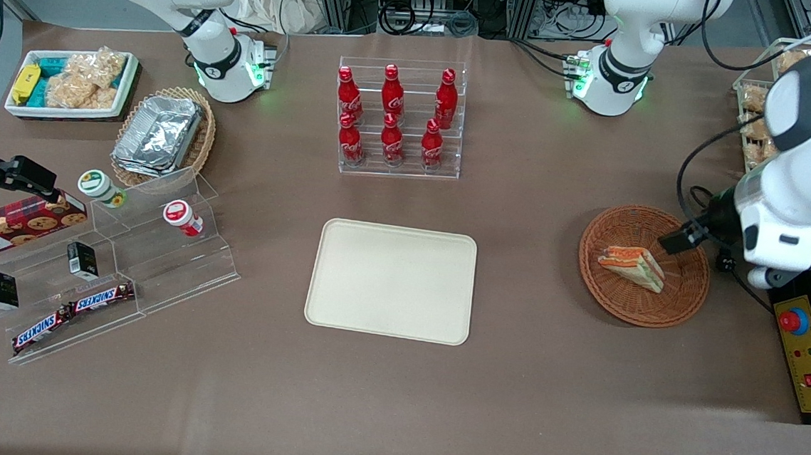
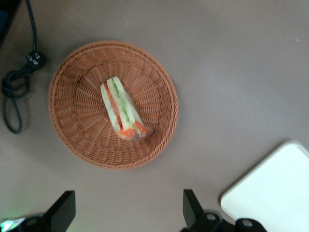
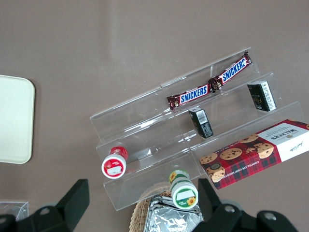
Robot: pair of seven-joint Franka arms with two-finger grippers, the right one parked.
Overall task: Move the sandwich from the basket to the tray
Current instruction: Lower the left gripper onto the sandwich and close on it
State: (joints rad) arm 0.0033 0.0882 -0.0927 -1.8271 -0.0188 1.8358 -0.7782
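The sandwich (image 1: 632,266) lies in the reddish-brown wicker basket (image 1: 607,299), toward the working arm's end of the table. The cream tray (image 1: 391,280) lies flat at the table's middle and holds nothing. My left gripper (image 1: 683,236) hangs above the basket's rim, on its working-arm side, well above the table. In the left wrist view the gripper (image 2: 128,210) is open and holds nothing, its black fingers (image 2: 63,210) spread wide. The sandwich (image 2: 122,110) shows there on its edge in the basket (image 2: 82,140), with a corner of the tray (image 2: 275,198) beside it.
A rack of red cola bottles (image 1: 400,116) stands farther from the camera than the tray. A stepped acrylic stand with snacks (image 1: 111,257), a tan basket of foil trays (image 1: 162,135) and a white bin (image 1: 73,83) lie toward the parked arm's end. A control box (image 1: 807,348) and a cable (image 2: 19,82) lie beside the basket.
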